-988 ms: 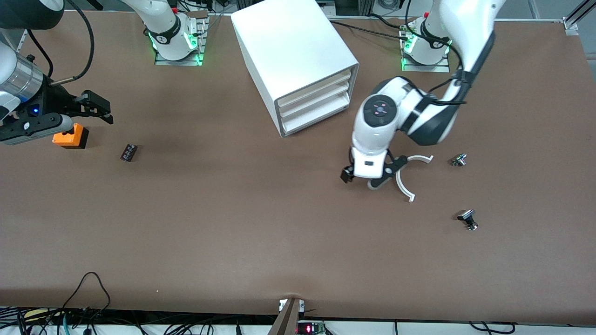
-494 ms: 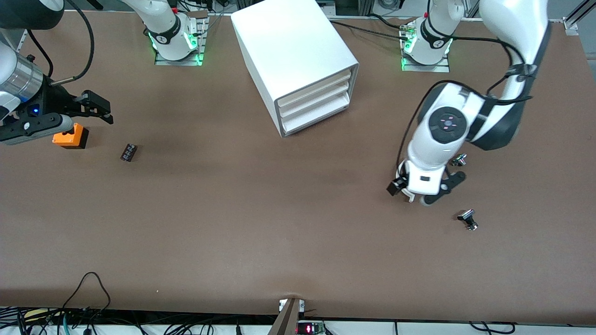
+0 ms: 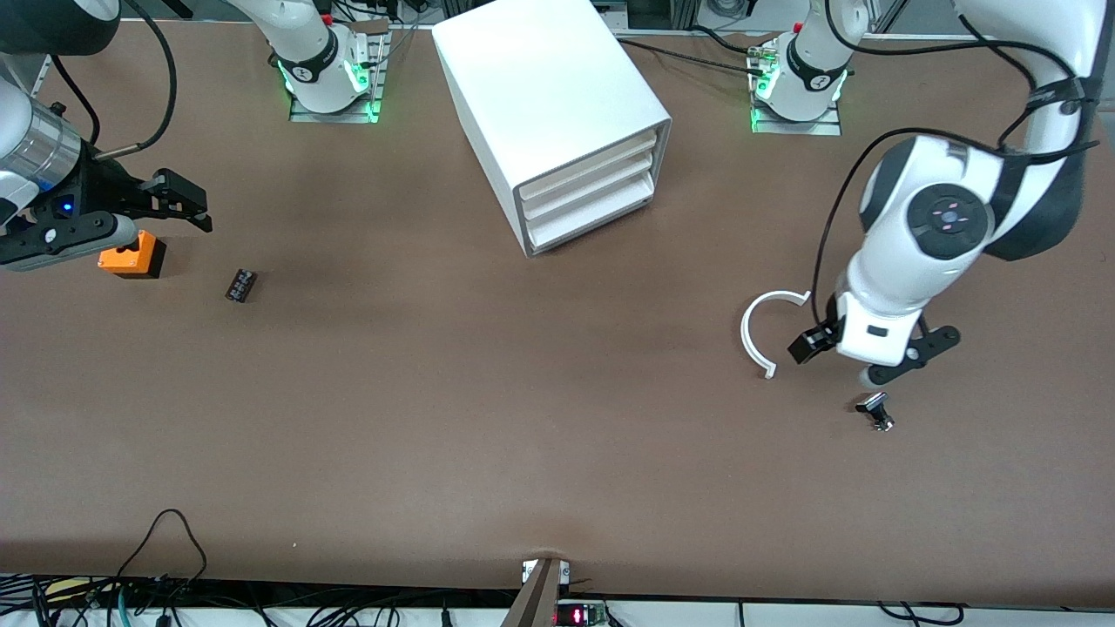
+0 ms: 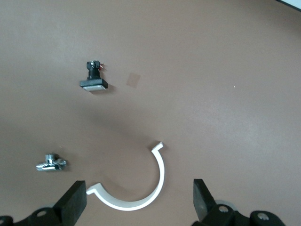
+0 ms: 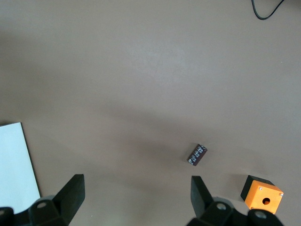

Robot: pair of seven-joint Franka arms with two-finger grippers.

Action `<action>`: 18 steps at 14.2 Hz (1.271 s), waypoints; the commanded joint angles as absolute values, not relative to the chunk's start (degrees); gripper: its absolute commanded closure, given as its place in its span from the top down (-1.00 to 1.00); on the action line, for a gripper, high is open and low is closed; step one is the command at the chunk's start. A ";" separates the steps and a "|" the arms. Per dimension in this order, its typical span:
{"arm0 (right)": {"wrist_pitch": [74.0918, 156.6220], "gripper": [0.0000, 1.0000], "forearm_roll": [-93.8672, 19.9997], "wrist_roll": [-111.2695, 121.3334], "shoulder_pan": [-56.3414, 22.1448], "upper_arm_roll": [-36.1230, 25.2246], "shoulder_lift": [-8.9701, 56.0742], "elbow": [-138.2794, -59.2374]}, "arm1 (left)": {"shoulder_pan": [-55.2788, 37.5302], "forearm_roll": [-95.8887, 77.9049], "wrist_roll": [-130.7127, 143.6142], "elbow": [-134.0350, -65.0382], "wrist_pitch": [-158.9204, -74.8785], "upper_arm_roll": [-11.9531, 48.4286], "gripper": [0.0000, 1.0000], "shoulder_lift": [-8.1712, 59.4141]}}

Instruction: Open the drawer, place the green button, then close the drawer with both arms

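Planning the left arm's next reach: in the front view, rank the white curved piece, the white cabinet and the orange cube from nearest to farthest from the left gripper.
From the left gripper:
1. White curved piece, beside it.
2. White cabinet, mid-table, toward the bases.
3. Orange cube, at the right arm's end.

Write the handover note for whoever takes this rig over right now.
Left gripper: open, empty, over the table near the white C-shaped ring and a small black-and-silver part, toward the left arm's end.
Right gripper: open, empty, over the table beside the orange cube; this arm waits.
Drawer: shut, as are the two above it in the cabinet.
Button: no green cap shows in any view.
Done: nothing.
Left: open drawer, find and place button, close drawer.
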State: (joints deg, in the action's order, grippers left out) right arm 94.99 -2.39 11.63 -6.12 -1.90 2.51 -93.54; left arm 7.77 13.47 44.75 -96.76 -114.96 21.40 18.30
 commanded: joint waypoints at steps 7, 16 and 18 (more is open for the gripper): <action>93.78 1.00 -1.85 11.87 -5.89 -1.58 2.99 -92.11 | 4.58 3.87 13.65 -90.37 -95.57 9.76 1.00 8.96; 93.78 1.00 -1.85 11.87 -5.89 -1.67 2.99 -92.11 | 3.25 1.14 -2.28 -85.87 -84.99 6.33 1.00 6.33; 93.78 1.00 -1.93 11.87 -5.80 -1.58 2.99 -92.11 | 3.08 1.14 -3.07 -85.87 -84.99 6.33 1.00 6.15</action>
